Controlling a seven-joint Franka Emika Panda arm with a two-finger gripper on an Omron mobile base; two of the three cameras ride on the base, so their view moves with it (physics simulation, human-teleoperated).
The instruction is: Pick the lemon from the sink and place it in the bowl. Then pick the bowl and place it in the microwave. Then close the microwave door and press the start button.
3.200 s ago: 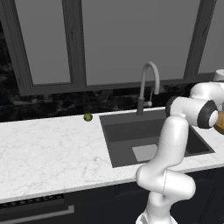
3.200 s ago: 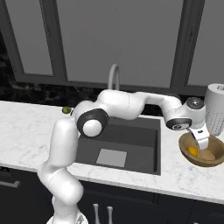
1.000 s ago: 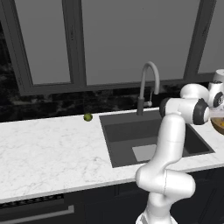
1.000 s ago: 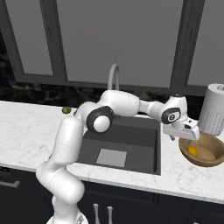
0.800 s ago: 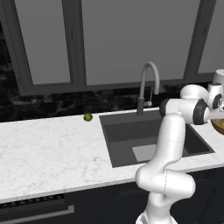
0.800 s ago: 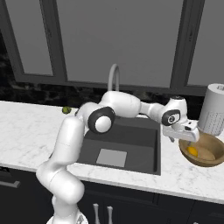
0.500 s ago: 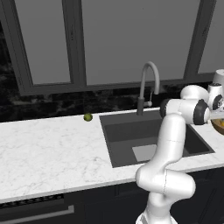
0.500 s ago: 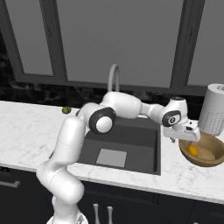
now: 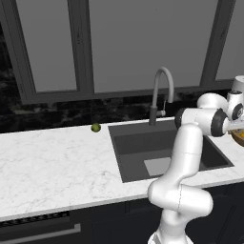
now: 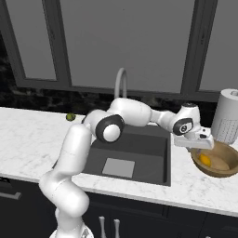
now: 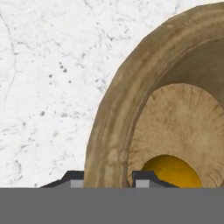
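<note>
lemon: lies inside bowl, at 6 o'clock in hand view | gripper: clamped across bowl's near rim, one finger each side, likely for lifting | bowl: on counter, 3 o'clock of sink

A glossy white robot arm of rounded, tubular segments, with dark grey discs capping its joints and a boxy white tool tipped by small dark fingers.

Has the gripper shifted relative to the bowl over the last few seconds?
Yes. The gripper has dropped from above the bowl to its near rim and closed on it.
</note>
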